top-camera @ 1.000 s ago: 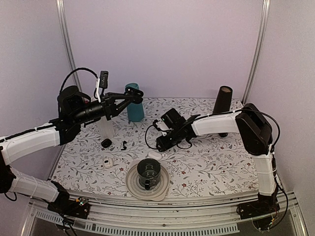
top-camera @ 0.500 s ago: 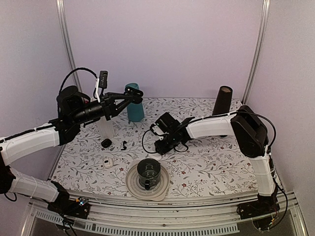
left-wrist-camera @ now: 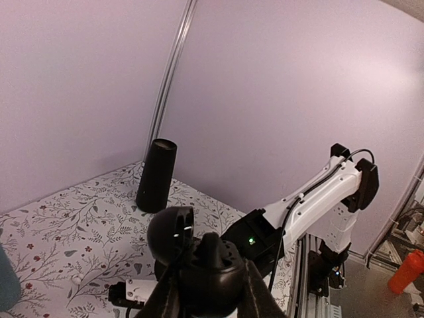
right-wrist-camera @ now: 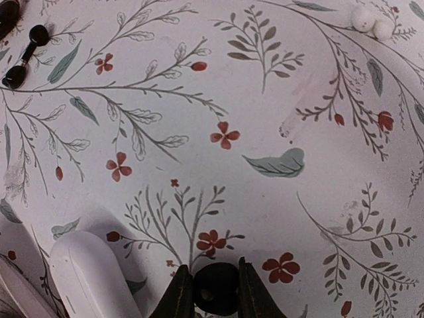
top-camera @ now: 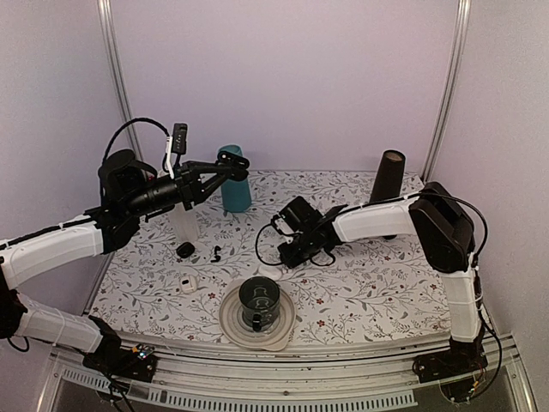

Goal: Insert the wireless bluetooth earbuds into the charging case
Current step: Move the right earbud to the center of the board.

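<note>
My left gripper [top-camera: 225, 168] is raised above the table's back left. It is shut on the black charging case [left-wrist-camera: 213, 275], whose round lid [left-wrist-camera: 170, 233] stands open. My right gripper [top-camera: 288, 253] is low over the table's middle. In the right wrist view it is shut on a tiny glossy black earbud [right-wrist-camera: 215, 289], just above the floral cloth. A second, hook-shaped black earbud [top-camera: 216, 253] lies on the cloth to the left and also shows in the right wrist view [right-wrist-camera: 23, 55].
A white capsule-shaped case [right-wrist-camera: 89, 277] lies just left of my right gripper. A dark cup on a white plate [top-camera: 233, 324] stands at the front. A teal cup [top-camera: 235, 196], a black cylinder [top-camera: 388, 180], a black pod [top-camera: 184, 250] and a small white piece [top-camera: 187, 283] are around.
My right gripper has shifted slightly left and then back right, still low over the cloth. The left arm with the case has not moved.
</note>
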{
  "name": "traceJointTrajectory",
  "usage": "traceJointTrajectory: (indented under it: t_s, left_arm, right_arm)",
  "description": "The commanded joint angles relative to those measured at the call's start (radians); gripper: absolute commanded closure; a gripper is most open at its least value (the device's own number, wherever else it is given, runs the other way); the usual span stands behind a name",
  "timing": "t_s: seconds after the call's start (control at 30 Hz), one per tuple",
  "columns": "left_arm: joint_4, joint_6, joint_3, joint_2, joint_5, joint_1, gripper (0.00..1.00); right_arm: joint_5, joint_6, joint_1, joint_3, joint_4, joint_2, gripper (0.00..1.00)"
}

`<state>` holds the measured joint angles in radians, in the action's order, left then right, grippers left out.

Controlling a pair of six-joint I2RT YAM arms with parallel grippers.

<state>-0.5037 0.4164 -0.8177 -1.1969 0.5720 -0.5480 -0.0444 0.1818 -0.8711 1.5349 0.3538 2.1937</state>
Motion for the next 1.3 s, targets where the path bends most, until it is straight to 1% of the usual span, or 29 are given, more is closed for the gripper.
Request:
traceJointTrajectory:
  t_s: [0.0, 0.27, 0.43, 0.47, 0.6, 0.63, 0.73, 0.8, 0.97, 1.07, 1.2, 1.27]
  left_arm:
    - [-0.033, 0.006, 0.008, 0.008, 0.017, 0.014, 1.00]
    - [-0.058, 0.017, 0.011, -0.014, 0.028, 0.014, 1.00]
    - [-0.085, 0.029, 0.018, -0.025, 0.032, 0.014, 1.00]
    - [-0.088, 0.031, 0.017, -0.028, 0.034, 0.015, 1.00]
    - [-0.093, 0.032, 0.017, -0.033, 0.040, 0.014, 1.00]
    - [-0.091, 0.030, 0.017, -0.031, 0.039, 0.014, 1.00]
    - [-0.088, 0.024, 0.021, -0.024, 0.036, 0.014, 1.00]
    - [-0.085, 0.021, 0.024, -0.021, 0.033, 0.014, 1.00]
    - [-0.083, 0.018, 0.027, -0.020, 0.029, 0.015, 1.00]
    - [-0.089, 0.021, 0.029, -0.022, 0.029, 0.014, 1.00]
    - [-0.093, 0.023, 0.028, -0.023, 0.032, 0.015, 1.00]
    - [-0.090, 0.021, 0.028, -0.023, 0.032, 0.014, 1.00]
  right_arm:
    - [-0.045, 0.029, 0.061, -0.107, 0.035, -0.068, 0.85]
    - [-0.093, 0.068, 0.090, -0.297, 0.032, -0.223, 0.84]
    - [-0.115, 0.110, 0.108, -0.359, 0.067, -0.263, 0.82]
    - [-0.114, 0.114, 0.111, -0.361, 0.070, -0.266, 0.77]
    - [-0.105, 0.114, 0.112, -0.338, 0.088, -0.274, 0.66]
    - [-0.104, 0.114, 0.112, -0.334, 0.098, -0.275, 0.61]
    - [-0.107, 0.106, 0.111, -0.298, 0.115, -0.284, 0.52]
    - [-0.109, 0.098, 0.110, -0.283, 0.128, -0.290, 0.50]
    - [-0.109, 0.085, 0.092, -0.257, 0.146, -0.313, 0.50]
    - [-0.093, 0.077, 0.083, -0.240, 0.152, -0.310, 0.53]
    - [-0.068, 0.078, 0.082, -0.234, 0.145, -0.298, 0.63]
    - [-0.056, 0.080, 0.082, -0.230, 0.145, -0.288, 0.67]
